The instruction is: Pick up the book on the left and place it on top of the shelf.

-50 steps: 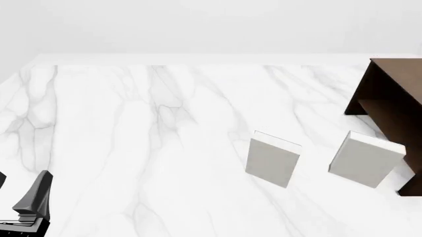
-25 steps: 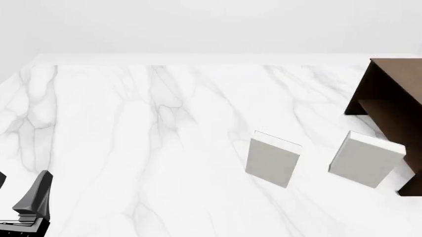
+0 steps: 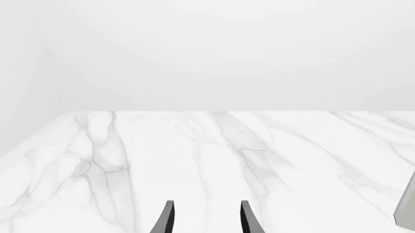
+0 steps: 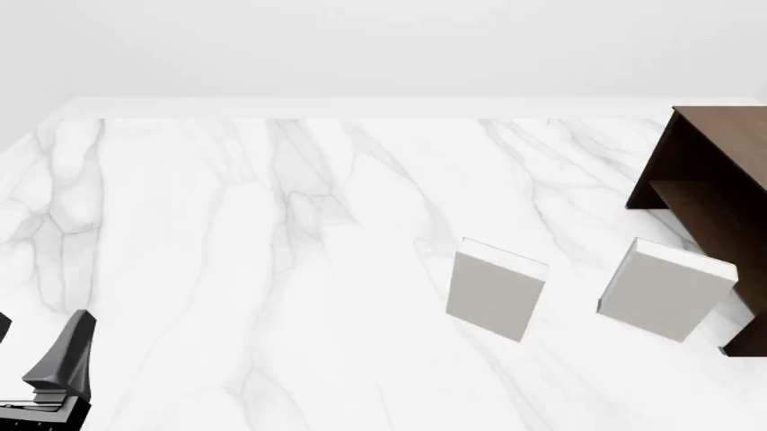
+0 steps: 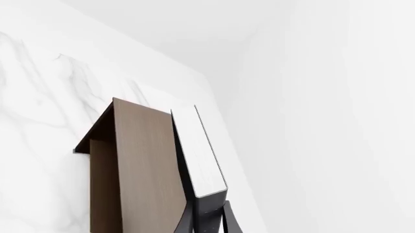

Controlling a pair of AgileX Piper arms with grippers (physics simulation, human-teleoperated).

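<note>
Judging from the right wrist view, we find the book [image 5: 198, 150] clamped in the right gripper [image 5: 209, 221], raised beside the shelf [image 5: 139, 170] at the tabletop's [image 4: 240, 269] far right, not yet set on top. Pickup appears done; placing remains. The left gripper [image 3: 205, 218] sits near left, parted and empty.

Two books stand toward the table's right side — one [image 4: 497, 289] nearer the middle, the other [image 4: 664, 289] just beside the shelf [image 4: 707, 193], which sits at the right edge.
</note>
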